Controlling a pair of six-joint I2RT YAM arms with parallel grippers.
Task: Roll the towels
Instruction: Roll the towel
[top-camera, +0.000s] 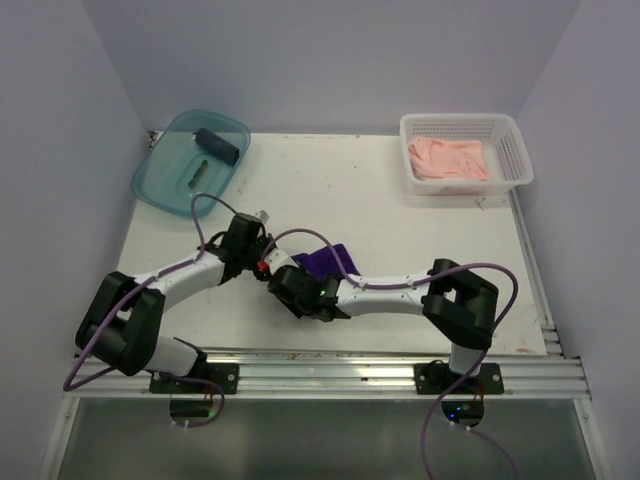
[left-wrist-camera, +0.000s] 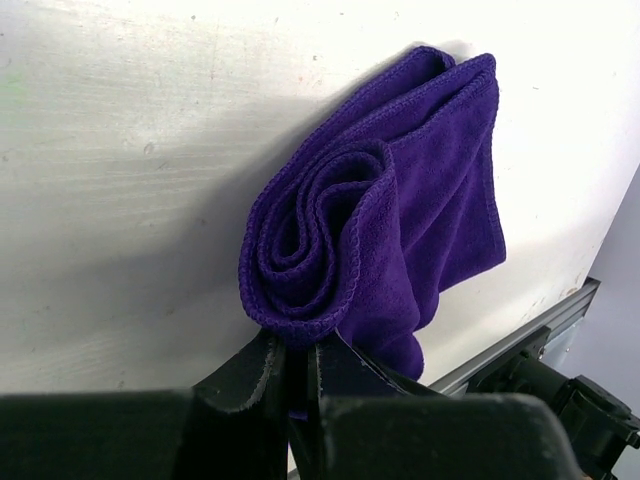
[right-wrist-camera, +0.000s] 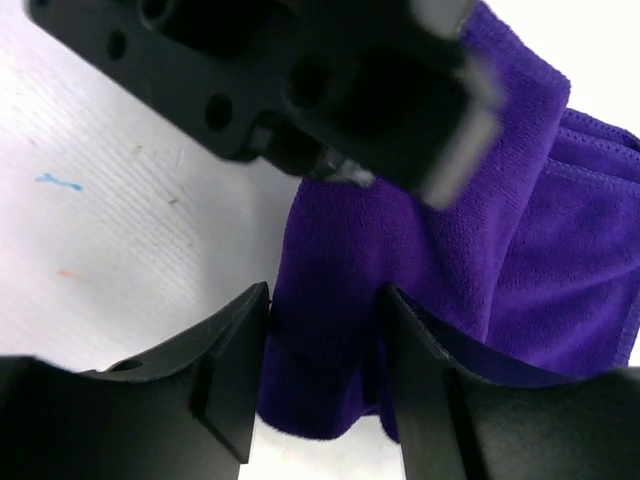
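The purple towel (top-camera: 326, 260) is lying near the middle of the white desk (top-camera: 380, 205), partly rolled. From the left wrist camera its near end is showing loose spiral layers, while the rest is trailing off in a flatter fold toward the far side.

Both arms are reaching inward and meeting at it. The left end effector (left-wrist-camera: 300, 352) is pinching the bottom edge of that spiral, its two black fingers nearly together with a thin bit of cloth caught between them. The right end effector (right-wrist-camera: 325, 305) is coming in from the opposite side, and its fingers are closing on a thicker fold of the same towel, with cloth in the gap between them. In the overhead view the two are sitting just beside each other at the towel's near-left edge.

Well apart from this, a dark blue towel (top-camera: 222, 147) is lying rolled in a teal bin (top-camera: 158, 187) at the far left corner. A pink towel (top-camera: 450, 160) is sitting loosely crumpled in a white basket (top-camera: 512, 150) at the far right.
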